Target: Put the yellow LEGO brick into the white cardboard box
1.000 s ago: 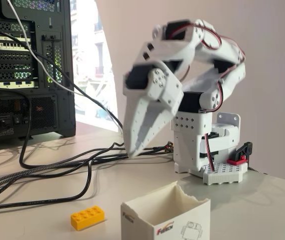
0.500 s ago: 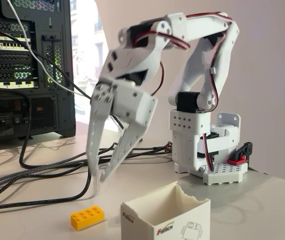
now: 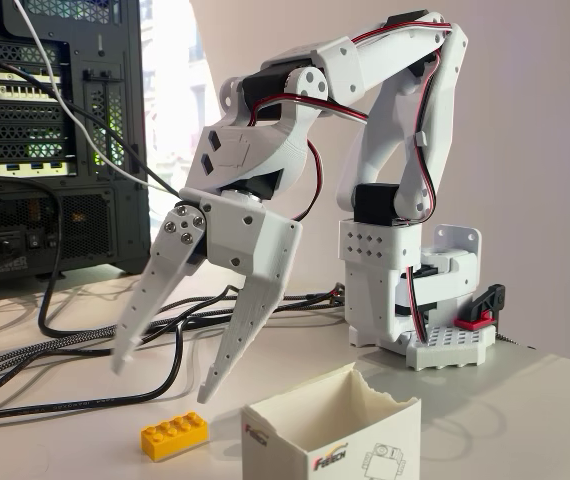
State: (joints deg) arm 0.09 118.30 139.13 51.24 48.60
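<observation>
The white cardboard box (image 3: 331,432) is cut off below, logo seemingly partial.

Daylight pours in from the window (image 3: 180,120) at the back left, blown out to near white so the buildings outside read as pale haze. The computer case (image 3: 55,140) beside it sits dark against that glare (its vents and ports still legible). The white arm (image 3: 365,150) and wall are evenly lit, without hard glare. Soft, faint shadows lie on the surface (image 3: 85,430). The gripper (image 3: 165,375) tips look slightly blurred; elsewhere focus is crisp.
</observation>
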